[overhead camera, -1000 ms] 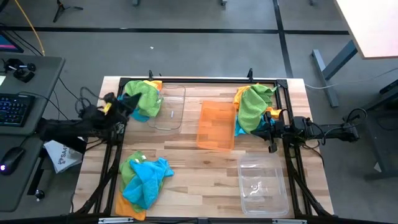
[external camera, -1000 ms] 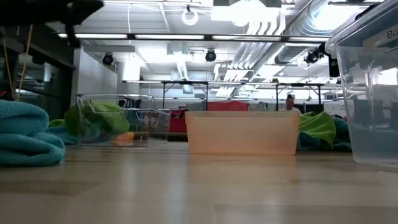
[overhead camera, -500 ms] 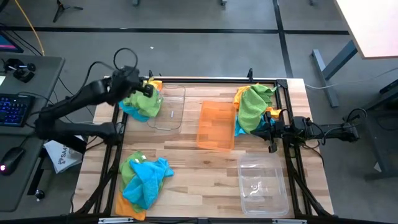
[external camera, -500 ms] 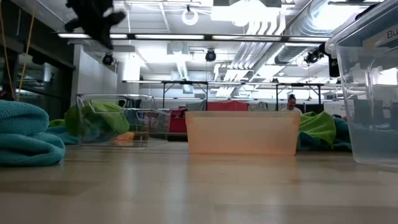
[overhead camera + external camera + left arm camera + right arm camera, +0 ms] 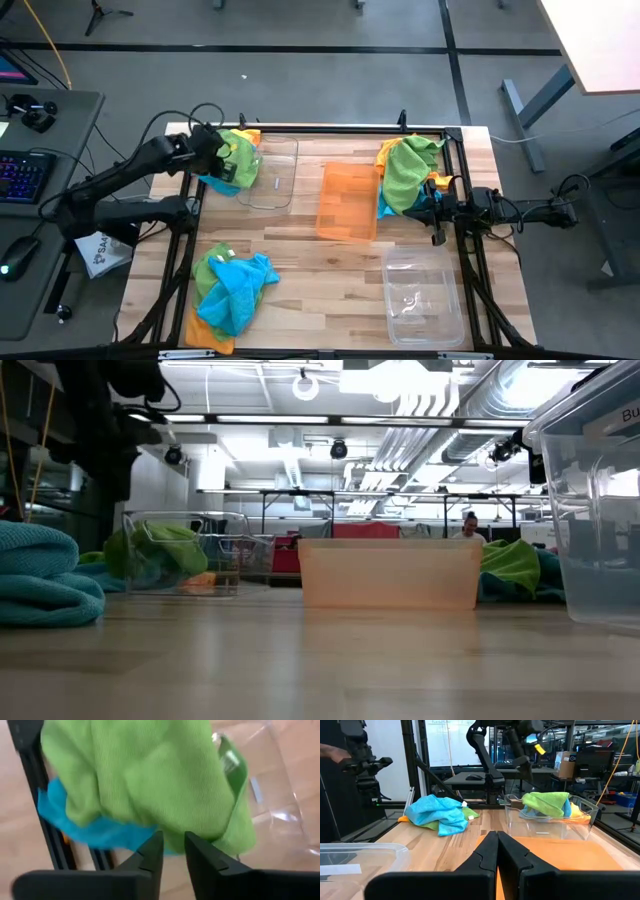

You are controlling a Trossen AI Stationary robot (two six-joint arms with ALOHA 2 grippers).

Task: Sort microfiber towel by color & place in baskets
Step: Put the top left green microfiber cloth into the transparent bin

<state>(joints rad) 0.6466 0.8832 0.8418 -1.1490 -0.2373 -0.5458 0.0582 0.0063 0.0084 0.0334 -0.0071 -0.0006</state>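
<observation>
Reaching toward the upper left of the overhead frame, my left gripper [image 5: 222, 158] hovers right over a pile of towels there, with its fingers [image 5: 150, 857] parted by a narrow gap and nothing between them. Just past the tips lies a lime green towel [image 5: 145, 775] with a sky blue towel [image 5: 95, 827] poking out underneath. This pile hangs over the edge of a clear basket [image 5: 272, 172] rather than sitting sorted inside it.

My right gripper [image 5: 437, 190] waits at the right edge of the table, its fingers pressed together and empty, beside a second heap [image 5: 405, 170] of green, orange and blue cloths in the upper right.

Judging by how things lie, sorting has hardly started. The orange basket [image 5: 346, 200] in the middle looks empty, and so does the second clear basket [image 5: 422, 295] at the lower right. A third mixed pile [image 5: 230, 290], blue on top of green and orange, sits loose on the wood at the lower left. All three piles mix colours, so as far as I can see every towel has yet to be separated and dropped into a basket of its own colour. I take my step in hand to be picking the green towel off the upper-left pile.
</observation>
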